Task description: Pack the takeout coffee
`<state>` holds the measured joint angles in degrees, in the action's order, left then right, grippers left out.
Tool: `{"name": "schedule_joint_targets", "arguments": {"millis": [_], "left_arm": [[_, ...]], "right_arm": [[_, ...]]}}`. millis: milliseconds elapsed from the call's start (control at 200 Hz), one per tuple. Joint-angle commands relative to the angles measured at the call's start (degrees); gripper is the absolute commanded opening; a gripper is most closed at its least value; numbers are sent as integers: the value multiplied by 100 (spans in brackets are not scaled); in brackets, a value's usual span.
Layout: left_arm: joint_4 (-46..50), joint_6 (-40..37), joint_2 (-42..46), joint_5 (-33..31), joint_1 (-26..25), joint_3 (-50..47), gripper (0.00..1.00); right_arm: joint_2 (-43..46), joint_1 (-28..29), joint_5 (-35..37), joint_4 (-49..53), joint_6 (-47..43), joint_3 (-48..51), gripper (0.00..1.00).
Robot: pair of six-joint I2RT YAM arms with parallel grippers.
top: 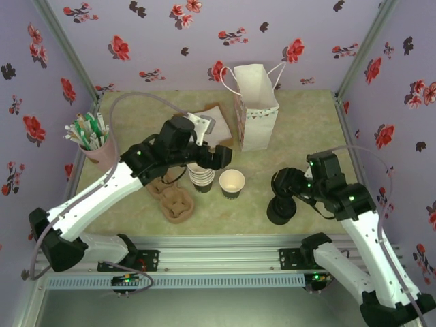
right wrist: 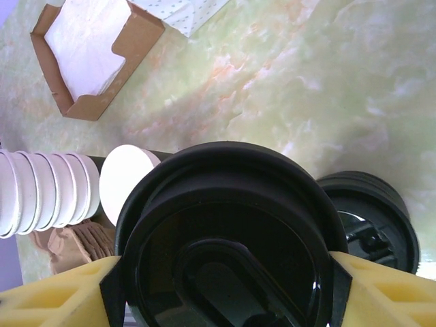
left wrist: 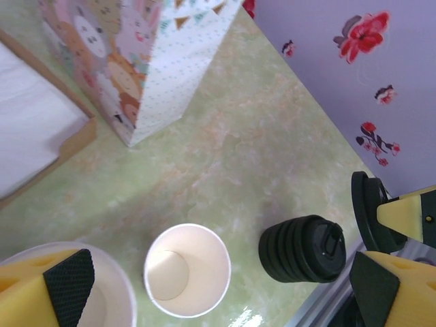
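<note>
lighting bright, even, diffuse from above. shadows on the surface [top: 300,136] soft and faint. small glare patch at its near edge in left wrist view. black lid [right wrist: 231,238] close to lens, slightly soft. top view sharp.

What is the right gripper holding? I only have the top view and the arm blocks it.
Observer: A black lid, clamped between the right gripper's fingers, seen in the right wrist view.
Operator: Left gripper got a cup?
Observer: No. In the left wrist view the left gripper is open and holds nothing, with one pad above the cup stack.
Operator: What's the box behind the left arm?
Observer: An open brown cardboard tray with white paper in it.
</note>
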<state>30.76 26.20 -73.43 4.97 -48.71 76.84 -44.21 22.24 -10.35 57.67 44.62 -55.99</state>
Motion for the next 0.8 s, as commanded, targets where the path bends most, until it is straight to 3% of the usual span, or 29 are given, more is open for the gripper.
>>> {"name": "schedule_joint_targets", "arguments": {"millis": [0,400,795], "left_arm": [[254,26,440,100,162,-147,99],[504,645,1949,-195,340,-1424,99],[647,730,2620,-276,459,-2143,99]], "right_arm": [[-340,312,46,-288,-199,-350,71],[-1995,1138,356,-141,-780,-1359,72],[-3525,1793,654,148,-1095,-2292,72]]}}
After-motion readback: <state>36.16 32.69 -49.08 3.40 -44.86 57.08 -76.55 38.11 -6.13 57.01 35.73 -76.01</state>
